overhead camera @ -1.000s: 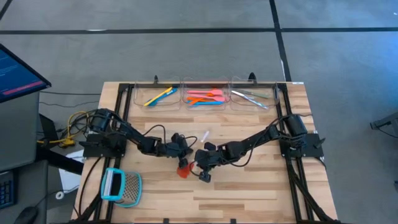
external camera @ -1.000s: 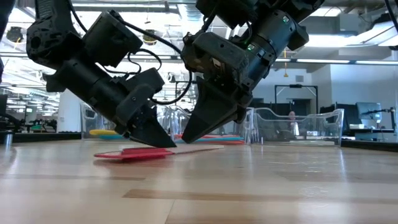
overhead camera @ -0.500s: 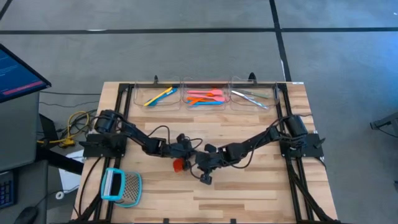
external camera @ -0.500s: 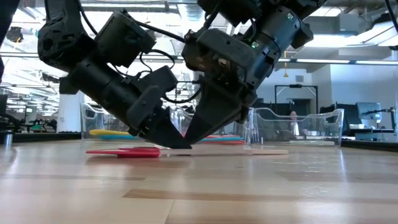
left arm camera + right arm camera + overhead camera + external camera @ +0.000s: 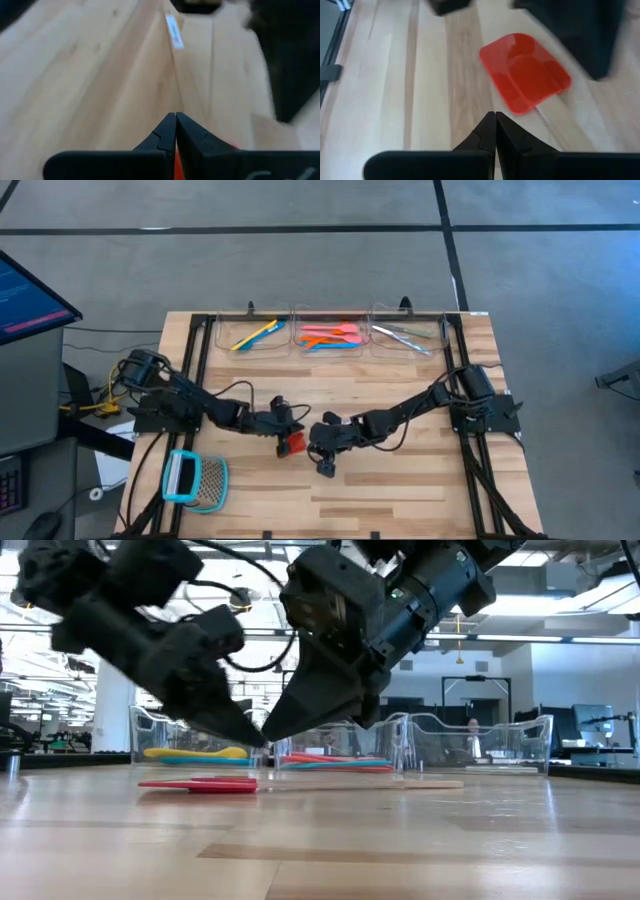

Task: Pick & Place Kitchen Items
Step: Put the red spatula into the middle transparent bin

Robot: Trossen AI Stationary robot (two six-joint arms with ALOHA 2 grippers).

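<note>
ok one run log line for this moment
left hand: shut, empty | right hand: shut, empty | red-headed spatula: flat on table, below both

A light wooden worktop [image 5: 400, 490] stands on a grey floor [image 5: 250, 270] crossed by dark lines, with a lit monitor [image 5: 28, 295] at its left side, while behind it the room shows bright ceiling lights [image 5: 560, 605], pale walls [image 5: 600, 675] and distant desks with screens [image 5: 590, 720].
</note>
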